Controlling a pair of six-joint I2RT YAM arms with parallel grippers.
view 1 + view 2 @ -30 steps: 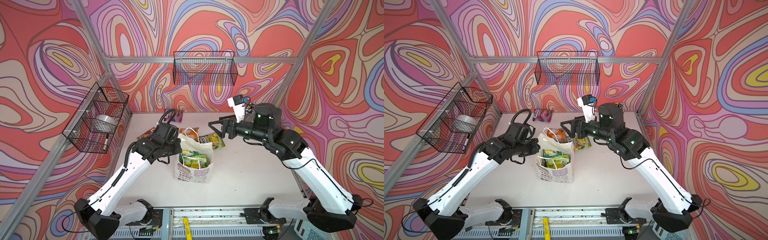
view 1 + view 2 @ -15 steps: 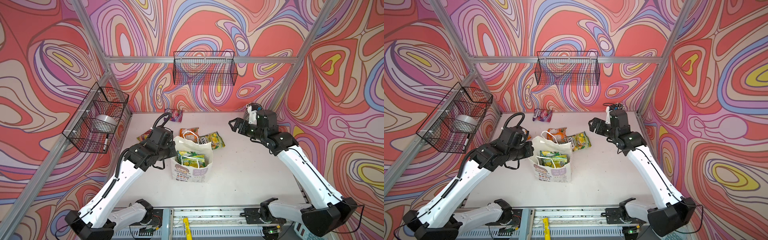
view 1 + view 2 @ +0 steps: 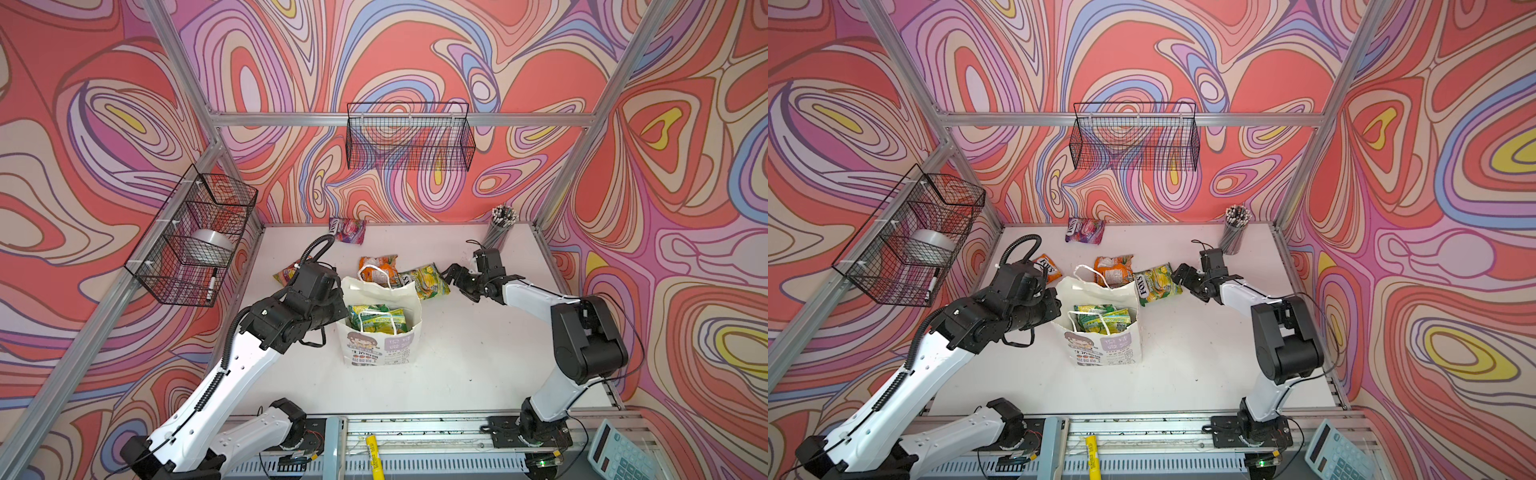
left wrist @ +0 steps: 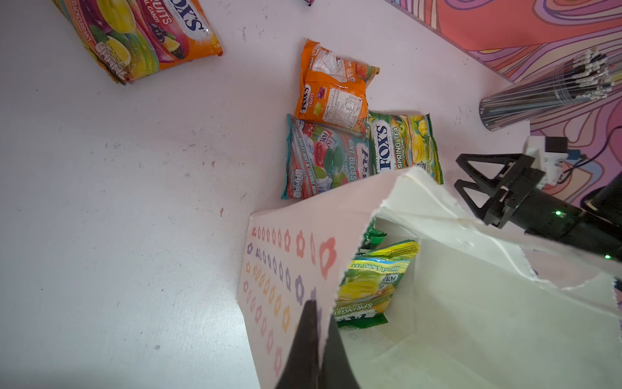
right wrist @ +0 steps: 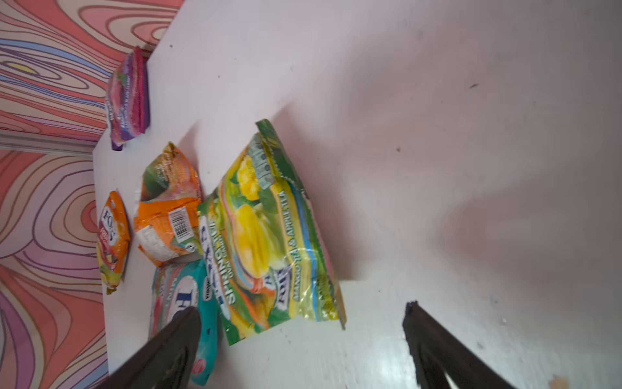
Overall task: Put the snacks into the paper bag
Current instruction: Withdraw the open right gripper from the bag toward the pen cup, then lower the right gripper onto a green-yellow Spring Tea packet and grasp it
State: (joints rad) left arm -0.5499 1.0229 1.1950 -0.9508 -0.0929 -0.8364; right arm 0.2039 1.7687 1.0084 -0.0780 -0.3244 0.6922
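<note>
left wrist view: the paper bag (image 4: 286,269) stands upright on the surface (image 4: 117,202), green snacks (image 4: 370,286) inside, the left claw (image 4: 318,313) clamped on its rim. five packets (image 4: 331,97) lie behind it; the right claw (image 5: 303,308) gapes beside the yellow-green packet (image 5: 269,235).

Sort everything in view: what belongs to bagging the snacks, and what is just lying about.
Job: paper bag; green packets inside it; still out: yellow-green packet, orange packet, teal packet, fruit packet, purple packet.
Lying about: back wire basket, side wire basket, pen cup, calculator, yellow marker.

"FOX'S SPRING TEA" on green packet (image 4: 402,148); "MINT BLOSS" on teal packet (image 4: 323,161)
</note>
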